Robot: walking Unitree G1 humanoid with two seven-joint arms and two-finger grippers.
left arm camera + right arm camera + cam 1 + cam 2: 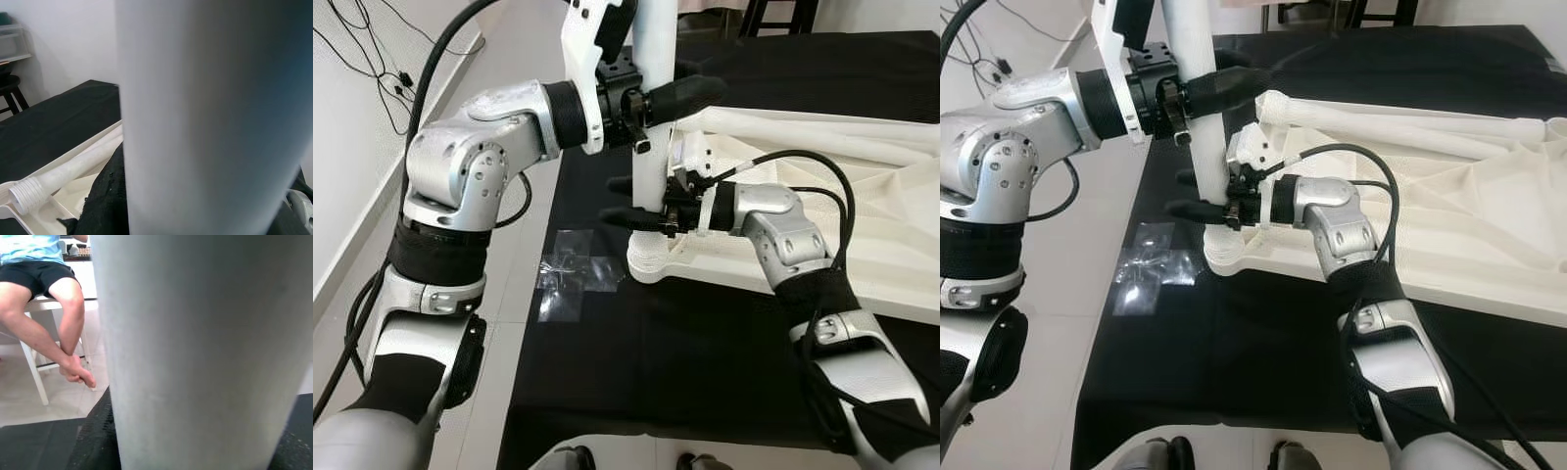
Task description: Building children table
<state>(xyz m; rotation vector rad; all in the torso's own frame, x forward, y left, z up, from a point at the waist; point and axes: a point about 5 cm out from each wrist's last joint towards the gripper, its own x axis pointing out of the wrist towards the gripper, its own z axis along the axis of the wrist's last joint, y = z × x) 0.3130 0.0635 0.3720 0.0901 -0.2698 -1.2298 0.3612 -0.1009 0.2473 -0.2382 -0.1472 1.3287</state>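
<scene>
Gripping one upright white leg (651, 147): right gripper (628, 201) is pinching it low, left gripper (671, 95) is pinching it higher. Leg is standing in the corner socket of one white tabletop (862, 255) lying on a black cloth (685, 352). Two more threaded legs (1410, 122) are lying on the tabletop beyond. One person (44, 293) is sitting on a stool behind.

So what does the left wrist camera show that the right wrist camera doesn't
Left wrist: a spare threaded leg lying in the upturned white tabletop, and a dark stool by the wall. Right wrist: a person seated on a white stool, feet held above pale tiles. Both: the upright white leg close up, and the black mat below.
</scene>
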